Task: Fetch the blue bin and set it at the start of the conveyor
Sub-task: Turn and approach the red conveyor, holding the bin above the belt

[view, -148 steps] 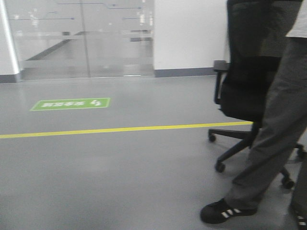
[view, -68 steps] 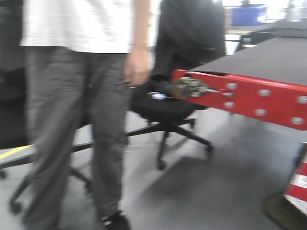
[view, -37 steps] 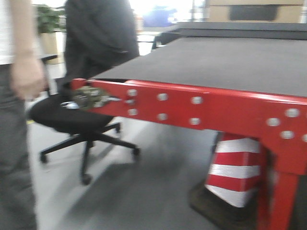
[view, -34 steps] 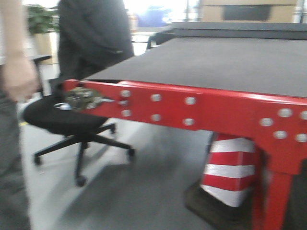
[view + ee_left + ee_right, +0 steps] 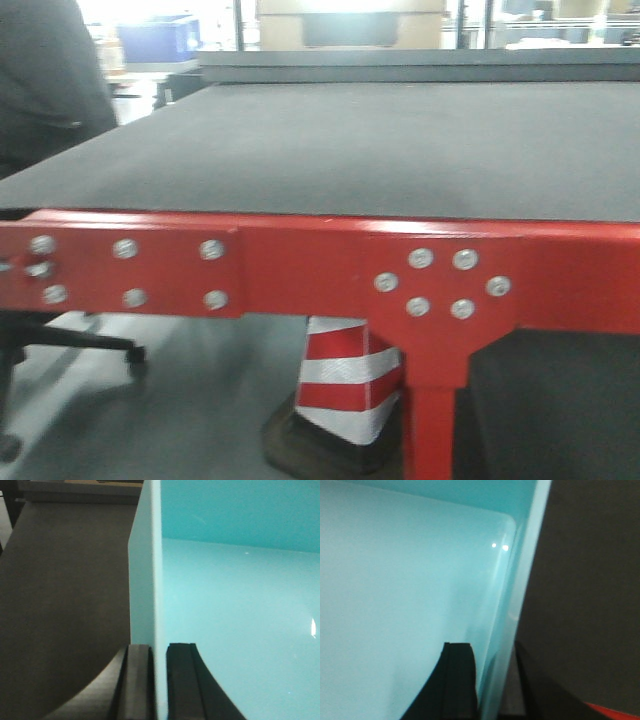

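Blue bin point(image 5: 235, 605) hangs between the two arms, its turquoise interior filling both wrist views, and it is not visible from the front camera. The left end effector point(image 5: 159, 680) is clenched on the bin's left wall, one dark pad outside and one inside with the thin wall pinched between them. The right end effector point(image 5: 495, 680) grips the opposite wall the same way, near a rounded inner corner. Holding both side walls probably keeps the open tub level and stops it swinging while the base drives. Each wrist points down along its wall, so the arms seem to reach forward at matching height. The conveyor start point(image 5: 350, 140) lies straight ahead as a flat dark belt, edged by its bolted red frame point(image 5: 300, 265), with a striped traffic cone point(image 5: 345, 385) standing underneath. A sliver of that frame shows below the right wrist, which suggests the bin is at the belt's near edge. Whether its base touches the belt cannot be told.
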